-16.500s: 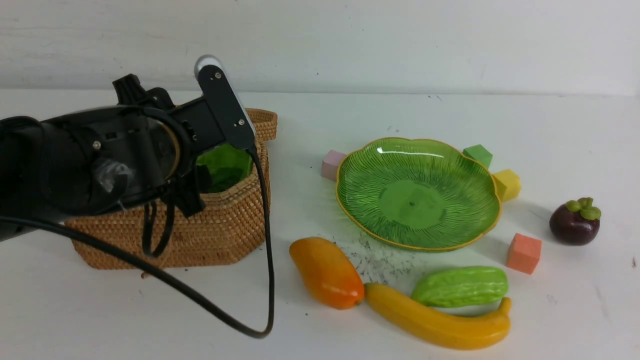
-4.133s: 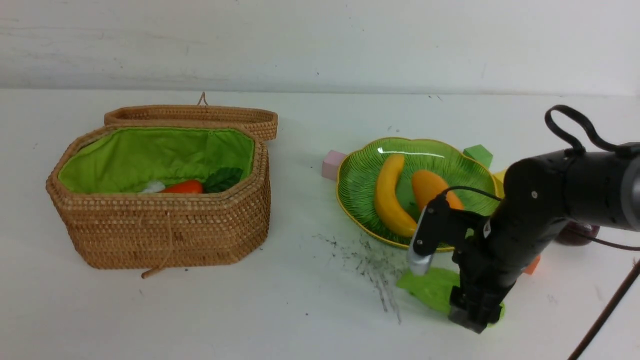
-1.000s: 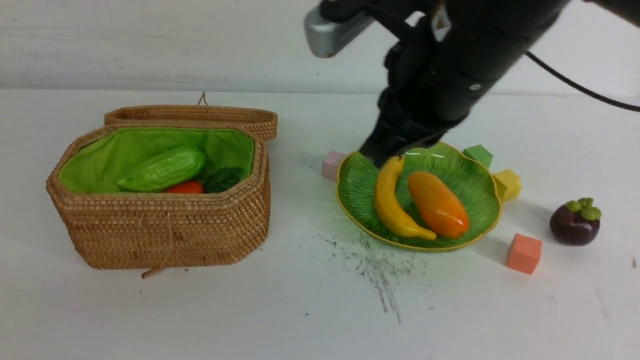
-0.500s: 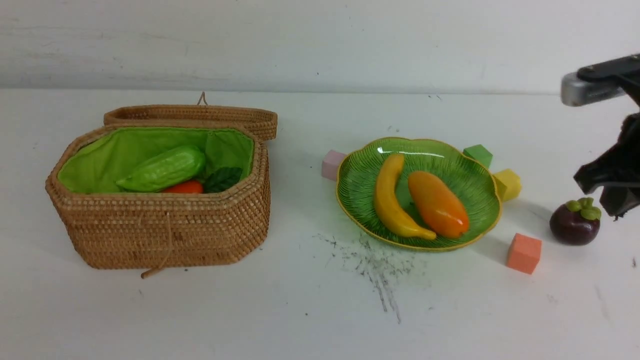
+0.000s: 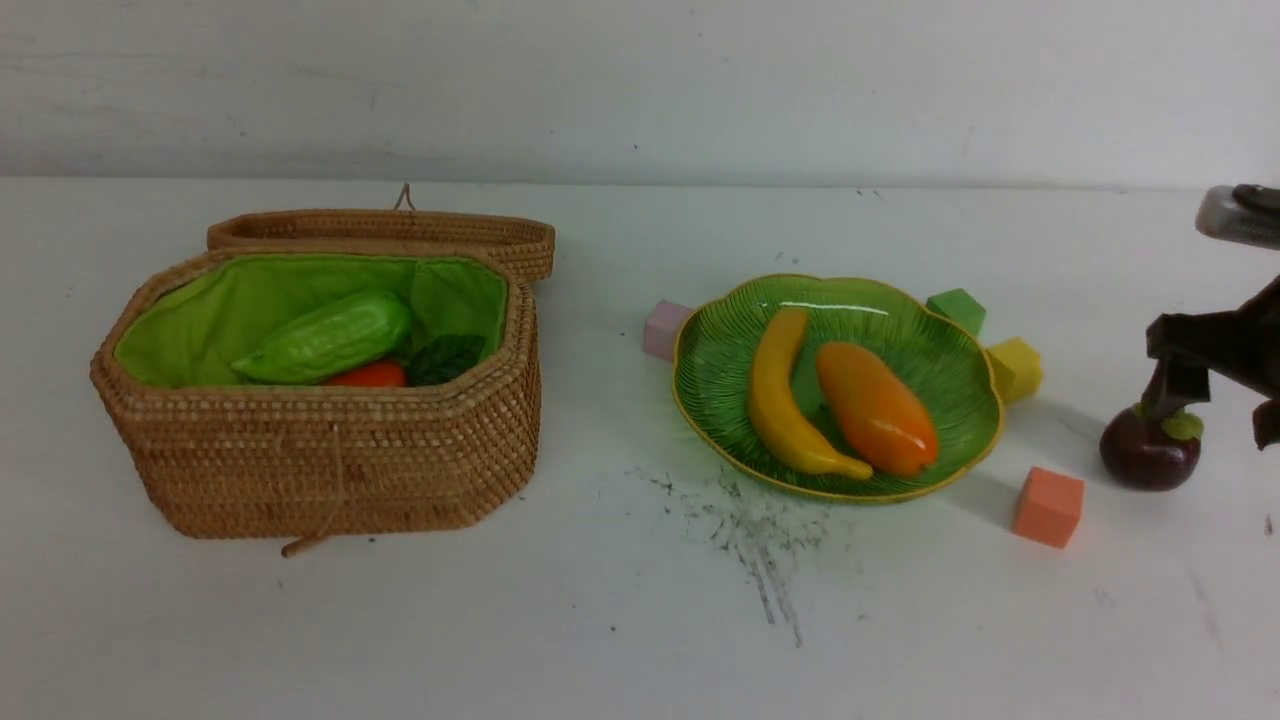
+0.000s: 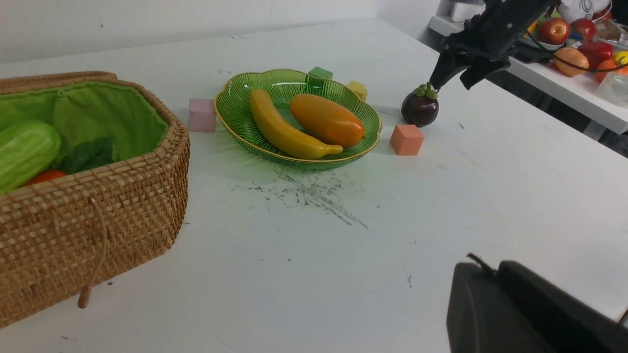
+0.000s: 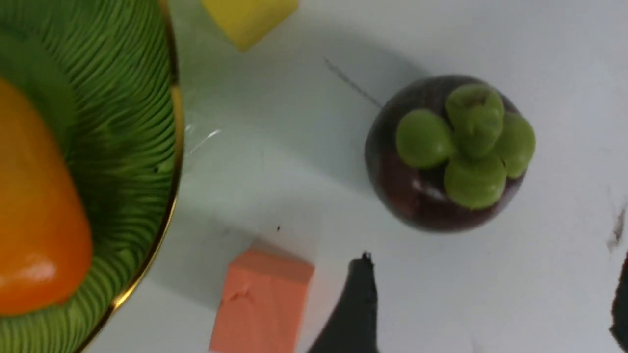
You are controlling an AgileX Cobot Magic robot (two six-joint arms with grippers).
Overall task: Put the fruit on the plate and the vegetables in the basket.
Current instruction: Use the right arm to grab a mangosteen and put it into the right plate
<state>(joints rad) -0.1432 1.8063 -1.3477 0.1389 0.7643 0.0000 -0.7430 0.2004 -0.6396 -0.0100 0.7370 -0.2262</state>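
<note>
The banana [image 5: 780,400] and the mango [image 5: 875,408] lie side by side in the green plate [image 5: 700,400]. Inside the open wicker basket [image 5: 320,460], the green gourd [image 5: 325,337] rests on top of the orange carrot [image 5: 368,375]; the radish is hidden. At the far right the purple mangosteen [image 5: 1148,458] stands on the table. My right gripper [image 5: 1220,405] hangs just above it, open, one finger in front of its calyx. In the right wrist view the mangosteen [image 7: 441,157] lies ahead of the empty, spread right gripper [image 7: 490,274]. My left gripper [image 6: 490,274] is shut and empty, far from everything.
A pink cube [image 5: 665,328], a green cube [image 5: 955,308] and a yellow cube [image 5: 1015,368] ring the plate. An orange cube [image 5: 1047,506] sits just left of the mangosteen. The basket lid [image 5: 380,230] lies open behind. A side table [image 6: 574,88] with other fruit stands beyond the table's right edge.
My right arm swung from above the plate to the far right and dropped over the mangosteen, and its jaws opened. Nothing else has moved in the last second.
</note>
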